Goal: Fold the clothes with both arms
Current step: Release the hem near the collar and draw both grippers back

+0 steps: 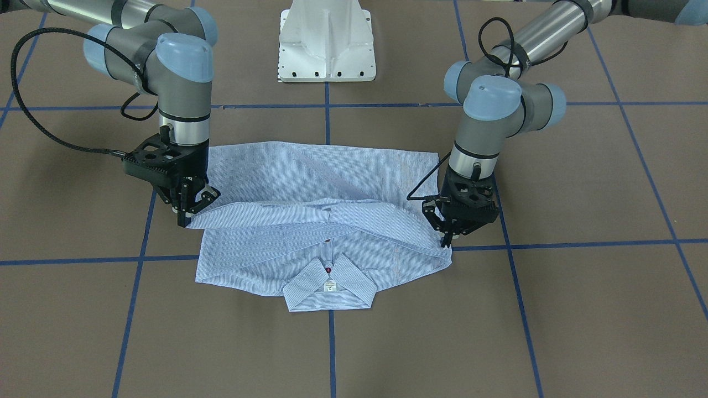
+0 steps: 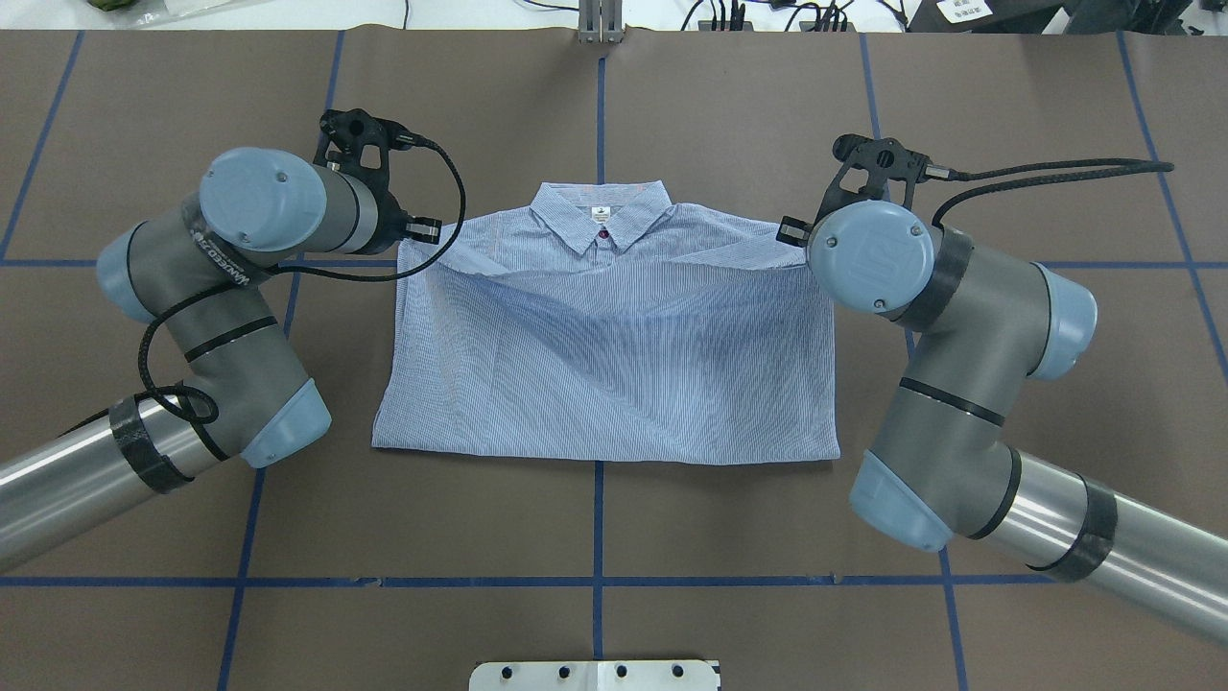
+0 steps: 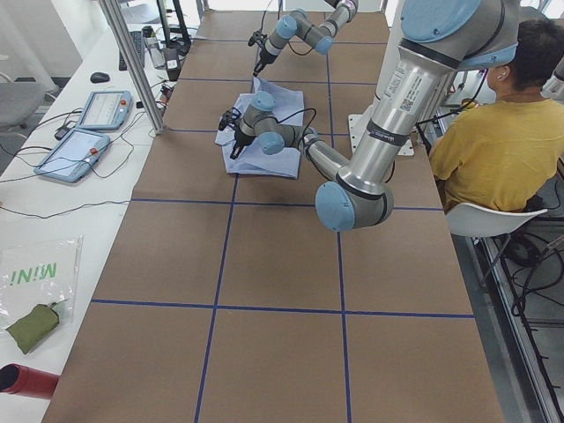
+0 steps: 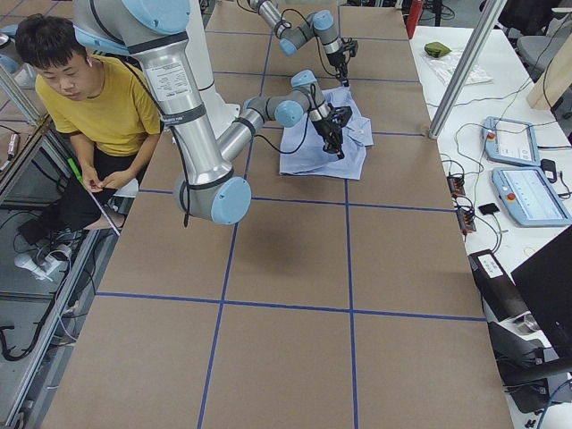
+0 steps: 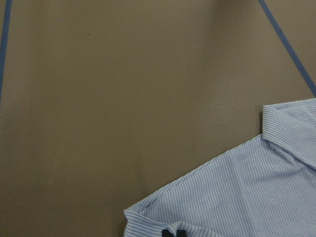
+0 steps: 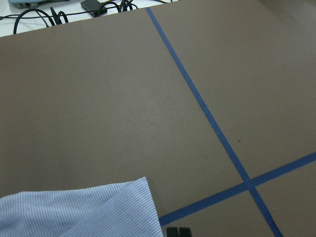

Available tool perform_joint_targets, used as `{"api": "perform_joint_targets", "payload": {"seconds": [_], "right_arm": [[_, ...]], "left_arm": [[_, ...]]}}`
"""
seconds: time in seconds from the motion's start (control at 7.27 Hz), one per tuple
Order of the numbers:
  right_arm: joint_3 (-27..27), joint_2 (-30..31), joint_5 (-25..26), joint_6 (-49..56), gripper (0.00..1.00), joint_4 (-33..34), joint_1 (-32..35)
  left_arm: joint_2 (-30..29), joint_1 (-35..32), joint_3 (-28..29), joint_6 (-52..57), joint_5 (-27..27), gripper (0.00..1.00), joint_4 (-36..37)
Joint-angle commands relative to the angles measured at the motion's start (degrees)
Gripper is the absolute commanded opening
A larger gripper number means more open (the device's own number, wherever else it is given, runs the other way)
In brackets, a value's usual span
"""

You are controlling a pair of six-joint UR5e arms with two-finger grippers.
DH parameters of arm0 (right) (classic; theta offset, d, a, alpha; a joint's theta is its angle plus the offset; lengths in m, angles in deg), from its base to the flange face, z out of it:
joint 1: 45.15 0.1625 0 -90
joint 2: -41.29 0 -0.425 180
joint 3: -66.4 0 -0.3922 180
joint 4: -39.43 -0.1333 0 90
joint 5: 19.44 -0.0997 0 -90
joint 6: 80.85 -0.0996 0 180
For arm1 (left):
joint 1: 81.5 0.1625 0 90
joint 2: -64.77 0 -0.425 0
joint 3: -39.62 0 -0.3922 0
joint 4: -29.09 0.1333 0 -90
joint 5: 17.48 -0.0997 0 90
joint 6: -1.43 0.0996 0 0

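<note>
Shirt lies flat at frame centre on the counter, with the collar toward the lower edge in the front view. No sleeve projects from the outline, so sleeve folding is judged complete. The hem half is doubled over toward the collar; its leading edge crosses mid-shirt, short of the collar. Right claw, at left of frame, is narrow, with its pads together on that edge's corner. Left claw, at right, is likewise narrow and pinches the opposite corner. Remaining, by judgement: lay the edge down, release both corners, and possibly fold once more.
</note>
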Motion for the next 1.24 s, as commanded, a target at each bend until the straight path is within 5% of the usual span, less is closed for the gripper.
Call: {"api": "perform_joint_targets", "payload": {"seconds": [0.0,0.28,0.55,0.83,0.96,1.1], "right_arm": [[-3.79,-0.5,-0.65,0.58,0.0,-3.72,0.76],[-9.0,-0.77,-0.73,1.45,0.0,-12.25,0.58],[-8.57,-2.08,-4.31,1.98,0.4,-12.54,1.8],[-8.22,-2.18,-8.9,4.77,0.44,-12.63,4.26],[-8.13,-2.09,-10.13,6.8,0.65,-12.54,5.4],[-6.04,-1.65,-12.05,9.17,1.0,-11.93,6.37]], "left_arm": [[-0.12,-0.5,0.49,1.63,0.2,0.0,-0.05],[-0.21,-0.5,0.93,1.72,0.2,0.0,-0.13],[-0.12,-0.5,0.84,1.8,0.28,0.0,-0.13],[-0.12,-0.59,0.76,2.59,1.16,0.12,-0.74],[-0.12,-0.59,0.58,3.81,4.56,0.99,-1.01],[0.14,-0.76,-0.12,5.48,6.33,1.0,-1.88]]}}
